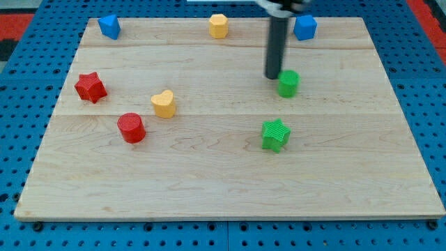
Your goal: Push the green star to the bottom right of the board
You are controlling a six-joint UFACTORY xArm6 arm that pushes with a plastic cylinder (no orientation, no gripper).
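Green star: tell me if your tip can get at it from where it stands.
Probably yes. My tip sits beside the green cylinder, above the green star, with bare board between.

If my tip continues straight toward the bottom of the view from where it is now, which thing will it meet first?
Probably the green star. My tip sits just left of the green round block, and the star lies almost directly below it. Depth is unclear, so it may strike the star's left part.
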